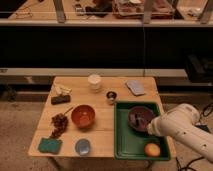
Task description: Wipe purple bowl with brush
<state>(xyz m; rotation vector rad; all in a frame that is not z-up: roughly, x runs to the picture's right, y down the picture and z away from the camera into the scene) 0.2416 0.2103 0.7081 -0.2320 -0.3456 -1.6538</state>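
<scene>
The purple bowl (141,117) sits in the back half of a green tray (121,145) at the right of the wooden table. My white arm comes in from the lower right, over the tray's right edge. My gripper (144,124) is at the bowl's near right rim, reaching into it. A small dark slim shape, the brush (135,120), shows inside the bowl at the gripper's tip. How it is held is hidden.
An orange fruit (152,149) lies in the tray's front. On the table are an orange bowl (83,115), white cup (94,81), small metal cup (111,96), blue-grey pad (135,87), black block (60,99), dark red cluster (59,122), green sponge (50,145) and grey-blue dish (82,147).
</scene>
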